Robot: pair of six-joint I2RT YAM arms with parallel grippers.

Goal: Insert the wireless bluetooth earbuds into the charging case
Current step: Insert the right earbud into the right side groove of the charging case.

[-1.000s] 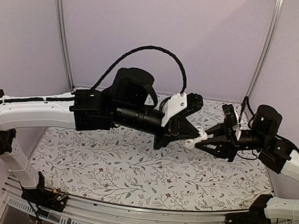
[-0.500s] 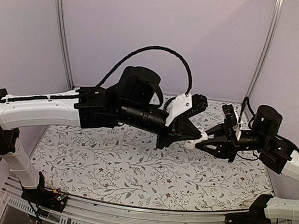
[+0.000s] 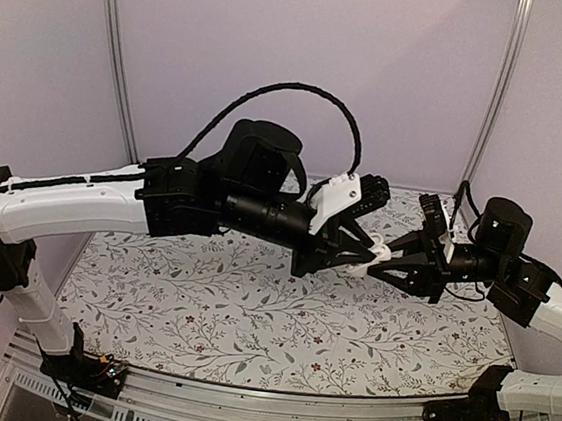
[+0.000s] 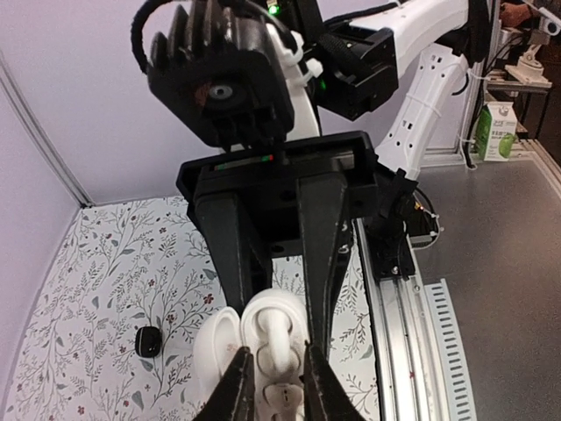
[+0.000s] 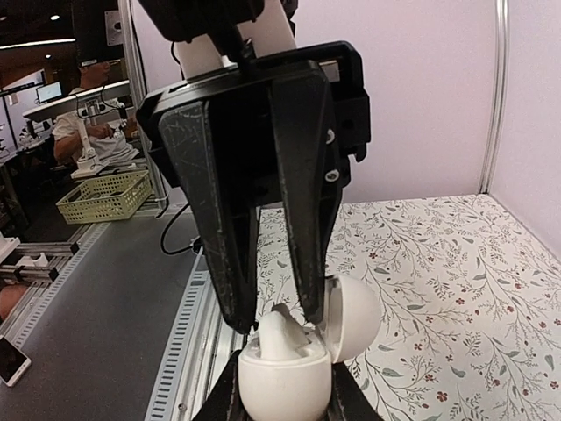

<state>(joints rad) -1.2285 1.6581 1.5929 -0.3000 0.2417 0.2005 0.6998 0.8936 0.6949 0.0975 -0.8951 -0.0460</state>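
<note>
Under the charging case (image 5: pixel 285 379), the right gripper (image 5: pixel 286 395) is clamped on its white body from both sides. It holds the case up off the tabletop (image 5: pixel 438 289) with the mouth facing the other arm, presumably so that the well is steady and open to a straight approach. At the case's far side its lid (image 5: pixel 351 317) is swung back, clear of the opening. In the case's mouth a pale earbud (image 5: pixel 274 335) stands part-way into its seat, its top showing above the rim. Just above the case the left gripper (image 5: pixel 279 323) points in tip-first, its fingers a narrow gap apart on either side of the earbud; whether they are pressing it or have let go I cannot tell. Well beyond the case, down on the tabletop, lies a small dark roundish piece (image 4: pixel 149 340), too small to tell whether it is the second earbud.
</note>
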